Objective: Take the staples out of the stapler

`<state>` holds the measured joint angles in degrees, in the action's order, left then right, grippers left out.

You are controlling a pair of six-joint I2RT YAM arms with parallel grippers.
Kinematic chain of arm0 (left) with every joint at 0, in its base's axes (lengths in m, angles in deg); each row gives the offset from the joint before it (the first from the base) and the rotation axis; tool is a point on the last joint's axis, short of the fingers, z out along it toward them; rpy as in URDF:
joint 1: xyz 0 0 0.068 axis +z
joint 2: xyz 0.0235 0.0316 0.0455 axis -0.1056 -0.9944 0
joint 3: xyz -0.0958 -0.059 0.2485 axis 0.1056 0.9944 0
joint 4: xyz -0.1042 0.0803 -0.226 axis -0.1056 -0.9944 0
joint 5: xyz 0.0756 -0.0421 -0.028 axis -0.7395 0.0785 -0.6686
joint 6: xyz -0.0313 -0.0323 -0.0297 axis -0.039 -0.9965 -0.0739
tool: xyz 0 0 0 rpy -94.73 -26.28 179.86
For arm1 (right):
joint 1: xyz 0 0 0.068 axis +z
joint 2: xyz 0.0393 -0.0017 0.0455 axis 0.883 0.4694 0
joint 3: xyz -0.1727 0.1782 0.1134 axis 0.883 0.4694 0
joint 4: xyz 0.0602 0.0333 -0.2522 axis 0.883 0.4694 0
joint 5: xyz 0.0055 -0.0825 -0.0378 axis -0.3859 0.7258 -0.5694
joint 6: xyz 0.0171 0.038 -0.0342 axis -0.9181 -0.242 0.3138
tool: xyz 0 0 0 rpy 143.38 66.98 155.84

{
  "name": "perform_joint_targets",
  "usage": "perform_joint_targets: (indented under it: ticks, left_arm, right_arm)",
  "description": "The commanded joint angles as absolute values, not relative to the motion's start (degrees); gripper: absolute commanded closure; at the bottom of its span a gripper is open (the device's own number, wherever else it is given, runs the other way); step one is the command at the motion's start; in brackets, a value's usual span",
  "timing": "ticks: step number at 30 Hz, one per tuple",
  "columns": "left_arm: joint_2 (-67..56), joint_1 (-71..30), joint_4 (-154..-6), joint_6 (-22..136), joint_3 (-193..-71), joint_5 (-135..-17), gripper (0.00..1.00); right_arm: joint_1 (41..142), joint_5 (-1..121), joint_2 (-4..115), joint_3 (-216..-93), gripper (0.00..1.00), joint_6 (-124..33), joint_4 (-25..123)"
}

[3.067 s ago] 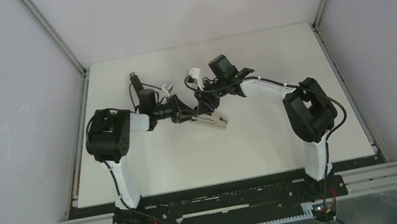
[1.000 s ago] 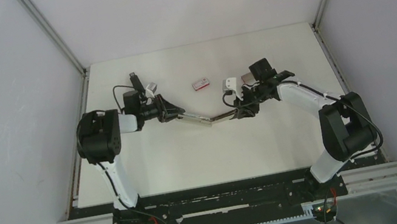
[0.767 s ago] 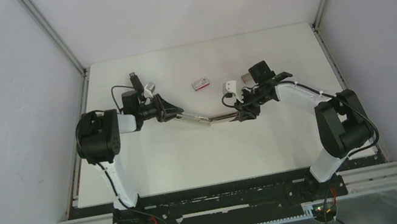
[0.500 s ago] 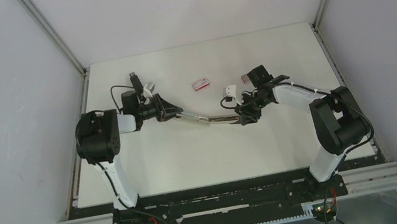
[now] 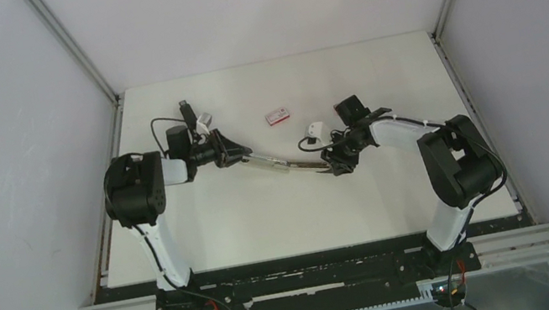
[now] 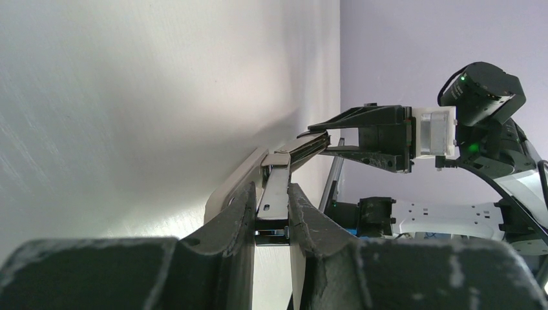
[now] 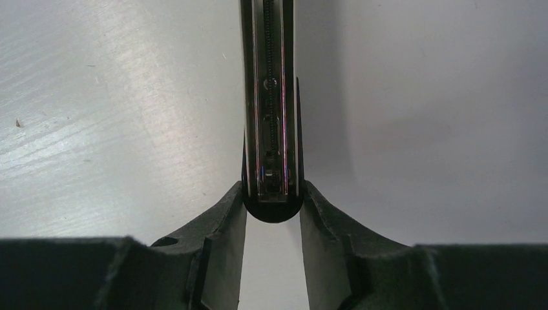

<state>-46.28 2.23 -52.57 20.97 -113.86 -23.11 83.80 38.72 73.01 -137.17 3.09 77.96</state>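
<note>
The stapler (image 5: 283, 164) is swung open into a long shallow V above the table, held at both ends. My left gripper (image 5: 242, 157) is shut on its left end; in the left wrist view the fingers (image 6: 240, 210) clamp the metal rail (image 6: 276, 184) beside the beige arm (image 6: 234, 184). My right gripper (image 5: 335, 164) is shut on the right end; in the right wrist view its fingertips (image 7: 236, 200) pinch the black rounded tip of the open channel (image 7: 271, 97), where a spring shows. I cannot make out the staples.
A small red-and-white box (image 5: 277, 117) lies on the white table (image 5: 308, 217) behind the stapler. Grey walls close in the table on the left, right and back. The right arm's elbow (image 5: 455, 161) stands over the right half of the table.
The right arm's elbow has swung in toward the middle and its wrist has turned, bringing the gripper and its end of the stapler slightly nearer. The left arm has stayed almost still.
</note>
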Motion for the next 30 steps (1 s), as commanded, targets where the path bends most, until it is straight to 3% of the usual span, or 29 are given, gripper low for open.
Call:
perform_joint_targets:
  ticks: [1,14,19,25,30]
  left_arm:
    - [-45.18,1.34,-49.99,21.81,-112.13,-22.86,1.00]
    - [-45.90,0.72,-40.04,16.36,-110.53,-21.70,1.00]
    - [-46.08,0.15,-28.82,11.06,-109.74,-20.07,1.00]
    - [-50.49,-0.19,-1.97,-6.79,-108.88,-17.59,1.00]
    - [-52.08,-0.35,-1.79,-7.46,-108.84,-18.26,1.00]
  right_arm:
    - [84.41,38.20,73.14,-137.45,0.64,0.83,74.17]
    - [84.14,38.75,71.63,-137.65,0.38,1.01,74.96]
    - [82.82,33.48,69.94,-142.26,0.26,0.15,80.59]
    - [82.68,28.23,73.15,-151.80,0.20,-1.02,89.32]
    - [83.35,26.21,76.59,-157.45,0.17,-4.11,91.04]
